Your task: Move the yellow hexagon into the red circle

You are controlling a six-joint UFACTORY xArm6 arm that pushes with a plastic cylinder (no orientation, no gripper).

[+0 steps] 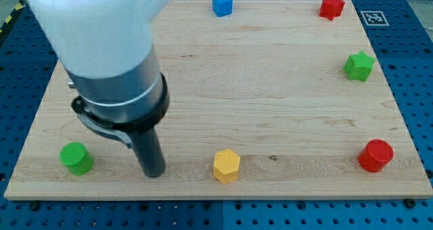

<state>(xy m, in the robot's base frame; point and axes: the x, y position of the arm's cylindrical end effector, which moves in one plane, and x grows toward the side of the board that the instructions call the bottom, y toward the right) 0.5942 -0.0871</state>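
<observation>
The yellow hexagon (226, 166) lies near the board's bottom edge, a little right of centre. The red circle (375, 155) lies at the bottom right, far to the hexagon's right. My tip (153, 172) rests on the board to the left of the yellow hexagon, apart from it by roughly a block's width or more. The arm's large white and grey body covers the upper left of the view.
A green circle (76, 158) lies at the bottom left, left of my tip. A blue cube (222, 3) sits at the top centre, a red star-like block (331, 6) at the top right, a green star-like block (359, 66) at the right edge. The wooden board (270, 88) lies on a blue perforated table.
</observation>
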